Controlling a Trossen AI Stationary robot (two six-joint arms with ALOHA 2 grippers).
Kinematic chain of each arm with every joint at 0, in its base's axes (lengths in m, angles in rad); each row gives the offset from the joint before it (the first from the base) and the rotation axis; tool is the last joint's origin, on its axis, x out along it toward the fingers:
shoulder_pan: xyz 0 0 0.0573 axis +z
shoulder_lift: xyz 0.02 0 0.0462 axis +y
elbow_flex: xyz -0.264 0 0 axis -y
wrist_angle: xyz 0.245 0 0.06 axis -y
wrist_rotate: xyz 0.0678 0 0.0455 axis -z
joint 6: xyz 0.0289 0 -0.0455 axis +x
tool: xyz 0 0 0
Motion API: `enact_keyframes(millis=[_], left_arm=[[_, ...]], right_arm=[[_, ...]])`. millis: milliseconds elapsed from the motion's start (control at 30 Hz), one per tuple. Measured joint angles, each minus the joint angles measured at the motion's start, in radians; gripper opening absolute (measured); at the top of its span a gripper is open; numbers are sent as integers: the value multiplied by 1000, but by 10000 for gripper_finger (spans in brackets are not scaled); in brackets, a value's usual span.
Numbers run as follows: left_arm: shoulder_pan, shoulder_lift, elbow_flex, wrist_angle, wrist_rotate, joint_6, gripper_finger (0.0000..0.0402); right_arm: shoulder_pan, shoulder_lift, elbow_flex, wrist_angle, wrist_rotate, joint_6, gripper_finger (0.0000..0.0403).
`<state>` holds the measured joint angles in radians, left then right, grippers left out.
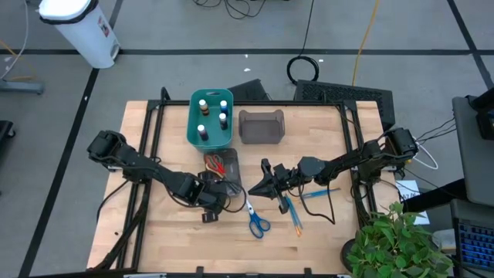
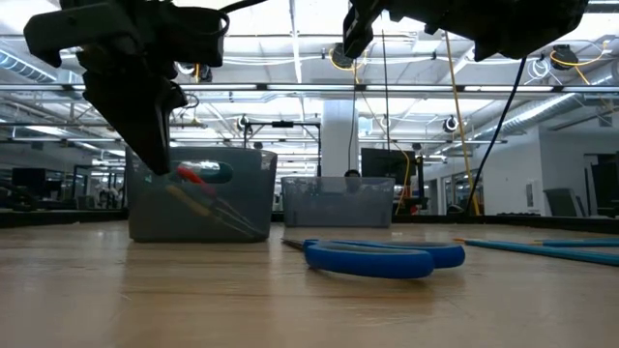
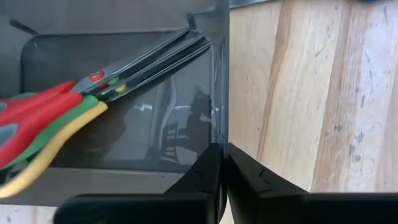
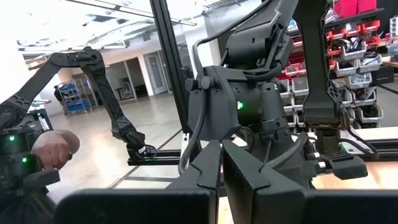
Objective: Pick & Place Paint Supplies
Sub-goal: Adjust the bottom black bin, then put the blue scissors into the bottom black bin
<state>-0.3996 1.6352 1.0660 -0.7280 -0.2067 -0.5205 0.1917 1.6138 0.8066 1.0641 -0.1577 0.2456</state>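
A grey see-through bin (image 1: 225, 171) stands mid-table on its base. Red and green-yellow handled scissors (image 3: 56, 118) lie inside it. My left gripper (image 3: 222, 149) comes down at the bin's near end (image 1: 218, 193) and is shut on its wall. Blue-handled scissors (image 1: 255, 219) lie flat on the table just right of it, with thin blue and orange brushes (image 1: 294, 213) beyond. White-capped paint bottles (image 1: 213, 116) stand in a teal bin (image 1: 193, 123) at the back. My right gripper (image 1: 264, 185) hangs shut above the table, holding nothing. My left gripper pinches an upright wall of the grey bin at its rim (image 3: 221, 134), one finger inside the bin and one outside. The fingers point steeply down from above. The bin rests on the table with the scissors in it.
A second grey bin (image 1: 261, 126) stands beside the teal one at the back. Another blue brush (image 1: 318, 193) lies under the right arm. A potted plant (image 1: 401, 243) sits at the near right corner. A person's hand (image 4: 56, 148) shows beyond the table.
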Motion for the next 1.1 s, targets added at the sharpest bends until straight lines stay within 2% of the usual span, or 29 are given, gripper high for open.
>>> enact_keyframes(millis=[133,367,600,900,1100], left_arm=[[-5,0,0,-27,2,-21,28],[-13,0,0,-55,-2,-51,9],[-13,2,0,-58,0,-57,68],[-16,2,0,-65,4,15,140],[-16,2,0,-119,84,18,170]], right_arm=[[0,0,0,0,0,0,9],[0,0,0,0,0,0,9],[0,0,0,0,0,0,9],[0,0,0,0,0,-21,9],[0,0,0,-4,0,-46,9]])
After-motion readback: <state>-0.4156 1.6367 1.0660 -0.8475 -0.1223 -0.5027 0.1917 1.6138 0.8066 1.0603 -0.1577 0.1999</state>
